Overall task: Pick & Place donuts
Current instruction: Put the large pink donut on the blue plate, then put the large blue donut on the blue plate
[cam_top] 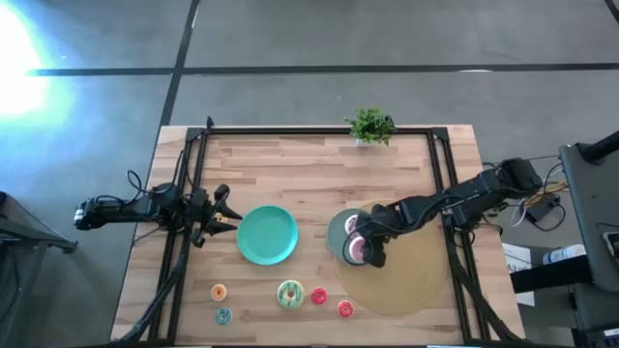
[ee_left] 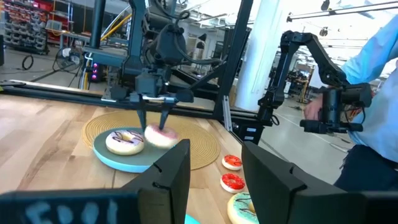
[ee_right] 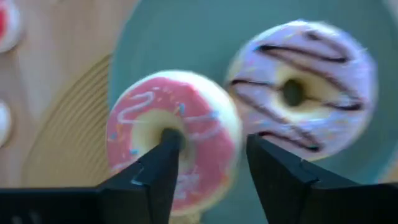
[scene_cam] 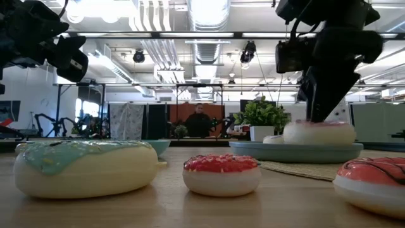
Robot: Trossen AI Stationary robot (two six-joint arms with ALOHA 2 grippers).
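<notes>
A small teal plate (cam_top: 338, 232) lies on a round woven mat (cam_top: 406, 275) and carries a white-purple donut (ee_right: 305, 87) and a pink donut (ee_right: 171, 134). My right gripper (ee_right: 208, 162) is open and points down over the pink donut, with one finger in its hole and the other outside its rim. The orange (cam_top: 219, 291), teal (cam_top: 223, 315), green-yellow (cam_top: 290, 294) and two red donuts (cam_top: 318, 296) (cam_top: 345, 308) lie along the near edge. My left gripper (ee_left: 214, 168) hangs open at the table's left, beside a larger teal plate (cam_top: 267, 235). My right gripper has just set the pink donut down and is opening to let it go. One fingertip (ee_right: 166, 144) stands in the donut's centre hole, and the other (ee_right: 268, 163) stands just outside the rim (ee_right: 233, 140) with a thin gap showing. The donut lies flat on the small plate. Whether the inner finger touches it, I cannot tell.
A small potted plant (cam_top: 369, 126) stands at the far edge. Dark frame rails (cam_top: 189, 174) run along the table's left, far and right sides. A person in a blue sleeve (ee_left: 373, 74) stands beyond the table, and another (scene_cam: 199, 120) is far off in the room.
</notes>
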